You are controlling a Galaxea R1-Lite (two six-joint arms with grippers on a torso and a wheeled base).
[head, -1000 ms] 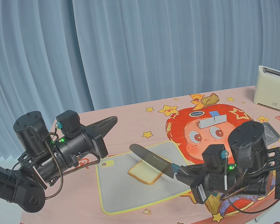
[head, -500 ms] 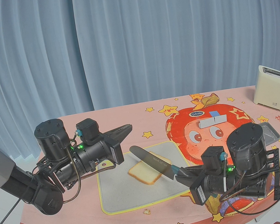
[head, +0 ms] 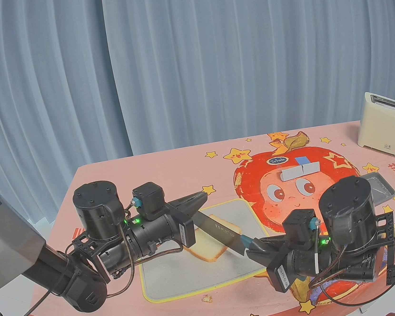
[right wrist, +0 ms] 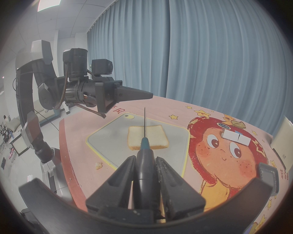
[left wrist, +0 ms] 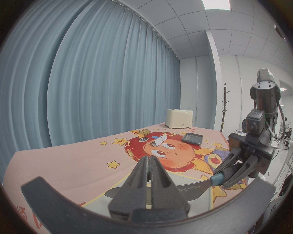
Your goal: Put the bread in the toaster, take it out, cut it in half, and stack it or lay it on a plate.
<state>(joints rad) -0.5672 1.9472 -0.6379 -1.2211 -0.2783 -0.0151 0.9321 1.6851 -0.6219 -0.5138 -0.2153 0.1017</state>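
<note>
A slice of bread [head: 213, 248] lies on the pale cutting board [head: 174, 272]. My right gripper [head: 253, 249] is shut on the teal handle of a knife [head: 219, 230], whose blade runs edge-down over the middle of the bread [right wrist: 148, 137]. I cannot tell whether the blade touches the slice. My left gripper [head: 203, 195] is shut and empty, hovering just past the knife's tip at the board's far side. The left wrist view has that gripper [left wrist: 148, 170] in front of the knife blade [left wrist: 190, 190]. The cream toaster [head: 387, 124] stands at the far right.
A dark metal tray [head: 379, 187] lies right of the cartoon face, behind my right arm. White paper tabs [head: 300, 170] are on the tablecloth. A bread crumb [head: 207, 299] lies near the table's front edge, below the cutting board.
My left arm has swung right and back toward the table's near edge, bringing its shut gripper from the table's left side to beside the knife's tip. The right gripper and knife have barely shifted.
</note>
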